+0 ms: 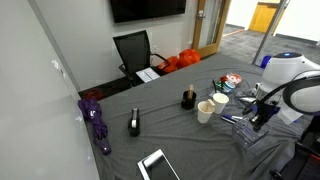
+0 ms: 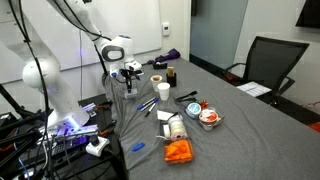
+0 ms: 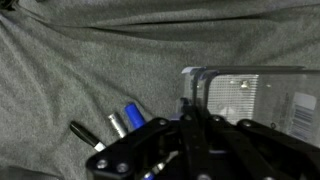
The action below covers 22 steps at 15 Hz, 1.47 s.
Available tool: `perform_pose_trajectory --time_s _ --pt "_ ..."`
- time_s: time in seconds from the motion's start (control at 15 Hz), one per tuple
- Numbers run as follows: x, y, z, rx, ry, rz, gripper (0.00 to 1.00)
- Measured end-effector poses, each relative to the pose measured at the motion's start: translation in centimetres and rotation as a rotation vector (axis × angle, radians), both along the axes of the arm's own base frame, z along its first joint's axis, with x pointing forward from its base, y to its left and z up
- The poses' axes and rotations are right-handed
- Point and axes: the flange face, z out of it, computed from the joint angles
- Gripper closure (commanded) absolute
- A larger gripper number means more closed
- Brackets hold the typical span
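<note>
Evidently the gripper (image 3: 190, 128), jaws pressed together, holds the wall of the clear box (image 3: 245, 95) at right — a sideways nudge could swing it above the grey cloth (image 3: 90, 50).

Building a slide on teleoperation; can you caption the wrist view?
Shut gripper over a grey cloth, markers lying beside it and a clear plastic box held by its wall.

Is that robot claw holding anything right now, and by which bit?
Yes, a clear plastic box, by its wall. The gripper has its jaws shut on the wall, near some markers.
</note>
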Motion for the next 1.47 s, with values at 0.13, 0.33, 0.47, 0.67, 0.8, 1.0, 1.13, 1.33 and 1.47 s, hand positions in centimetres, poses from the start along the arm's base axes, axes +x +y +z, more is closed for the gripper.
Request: perform_pose_trajectory --time_s 0.13,0.33,0.47,0.67,0.8,1.0,1.13,1.33,1.47 --pt "0.0 0.0 0.0 0.007 0.002 -0.003 0.98" --pt "0.0 -0.2 -0.6 0.046 0.019 0.000 0.98" --pt "0.0 -0.3 -1.4 0.065 0.037 -0.002 0.98" --pt "0.2 -0.2 -2.6 0.087 0.054 -0.020 0.98" --pt "0.5 -0.1 -3.4 0.105 0.043 -0.041 0.98" --pt "0.9 0.4 -4.3 0.145 0.009 -0.055 0.68" --pt "0.9 0.7 -4.8 0.149 -0.002 -0.047 0.55" --pt "0.7 1.3 -5.6 0.104 0.012 -0.003 0.33" --pt "0.6 1.8 -6.0 0.073 0.021 0.019 0.19"
